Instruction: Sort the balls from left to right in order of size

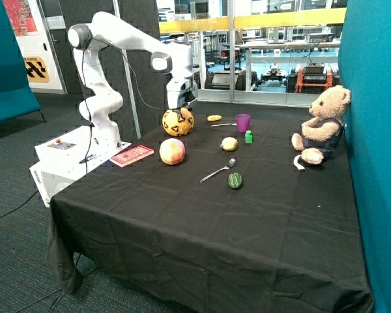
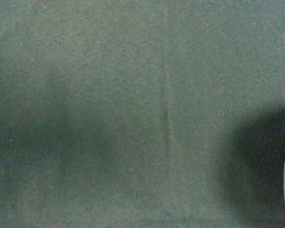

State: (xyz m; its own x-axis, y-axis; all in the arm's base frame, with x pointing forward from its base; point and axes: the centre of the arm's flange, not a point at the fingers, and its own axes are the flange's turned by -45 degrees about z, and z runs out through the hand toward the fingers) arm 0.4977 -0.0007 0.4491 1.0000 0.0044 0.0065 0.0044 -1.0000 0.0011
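At the worktop's [image 1: 182, 222] far edge, gripper [image 1: 180, 105] sits atop the large ball [image 1: 178, 122]; jaw state indeterminable. Likely light, slippery: grasp across its widest diameter.

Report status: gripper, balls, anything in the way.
Gripper right above large yellow ball, grip state unclear. Pink-and-yellow ball and small yellow ball on the cloth. Fork lies nearby.

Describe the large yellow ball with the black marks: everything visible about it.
The large yellow ball is round, yellow with black triangle marks in a football-like pattern, and looks smooth-skinned. It is the biggest of the three balls. It sits at the far edge of the black tablecloth, behind the pink-and-yellow ball. The gripper is directly above it, at its top; whether they touch cannot be told. Its underside is hidden.
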